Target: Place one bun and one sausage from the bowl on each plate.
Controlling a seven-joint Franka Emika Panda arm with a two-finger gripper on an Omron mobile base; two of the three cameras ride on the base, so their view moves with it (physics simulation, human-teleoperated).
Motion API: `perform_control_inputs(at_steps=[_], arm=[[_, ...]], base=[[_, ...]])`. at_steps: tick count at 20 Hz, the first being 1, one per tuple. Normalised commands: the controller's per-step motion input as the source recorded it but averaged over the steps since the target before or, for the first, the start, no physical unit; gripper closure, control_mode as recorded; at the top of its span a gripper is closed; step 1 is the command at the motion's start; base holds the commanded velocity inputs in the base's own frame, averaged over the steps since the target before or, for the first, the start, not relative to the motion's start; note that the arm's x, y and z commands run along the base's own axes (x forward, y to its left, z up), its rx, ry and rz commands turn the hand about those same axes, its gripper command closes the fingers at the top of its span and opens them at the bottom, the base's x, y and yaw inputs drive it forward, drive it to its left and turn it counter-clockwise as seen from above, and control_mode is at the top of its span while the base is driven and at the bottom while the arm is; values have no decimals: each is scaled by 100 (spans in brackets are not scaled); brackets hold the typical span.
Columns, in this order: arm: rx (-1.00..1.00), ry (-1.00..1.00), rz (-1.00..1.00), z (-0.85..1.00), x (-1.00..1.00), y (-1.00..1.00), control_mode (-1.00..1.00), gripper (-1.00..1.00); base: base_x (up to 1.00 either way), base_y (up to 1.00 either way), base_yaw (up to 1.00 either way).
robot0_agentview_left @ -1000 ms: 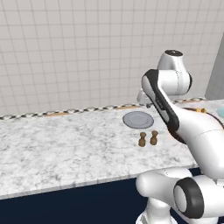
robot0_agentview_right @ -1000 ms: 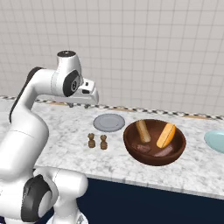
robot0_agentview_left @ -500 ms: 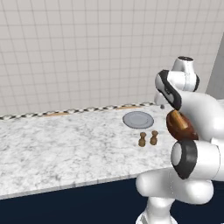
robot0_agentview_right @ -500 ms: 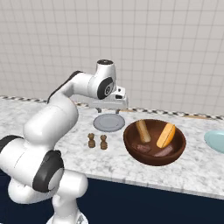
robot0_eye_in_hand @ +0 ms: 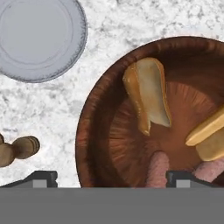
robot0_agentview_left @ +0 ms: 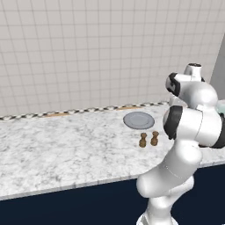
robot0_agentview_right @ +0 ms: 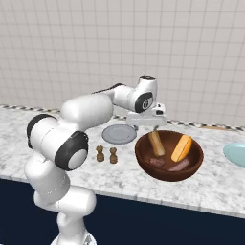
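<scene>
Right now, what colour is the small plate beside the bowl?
Grey plate; the hand view shows it best.

Bowl (robot0_eye_in_hand: 94, 144): reddish-brown wood, glossy, grain visible; grey plate (robot0_eye_in_hand: 37, 37): smooth, matt. Counter (robot0_agentview_left: 66, 149): speckled white-grey marble, polished; wall (robot0_agentview_left: 88, 52): pale glazed tiles.

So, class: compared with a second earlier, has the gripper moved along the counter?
Yes. In the right base view the gripper has swung rightward, from left of the grey plate to the bowl.

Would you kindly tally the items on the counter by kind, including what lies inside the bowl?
Bowl: 1
Plates: 2, grey plate and teal plate
Buns: 2, bun and bun
Sausages: 2, sausage and sausage
Shakers: 2, shaker and shaker
Total: 9
</scene>
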Motion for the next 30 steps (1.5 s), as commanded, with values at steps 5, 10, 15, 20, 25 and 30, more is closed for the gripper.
perform_control_inputs(at_steps=[5,10,15,20,25,30], arm=[[0,0,11,-35,33,-41,-100,-100],[-1,0,11,-49,46,-20,-100,-100],[-3,0,10,-54,49,-23,-100,-100],[-2,0,5,-42,20,-1,-100,-100],[0,0,0,-24,-1,2,-100,-100],[0,0,0,-7,-32,9,-100,-100]], base=[[0,0,0],[0,0,0],[0,0,0],[0,0,0],[0,0,0],[0,0,0]])
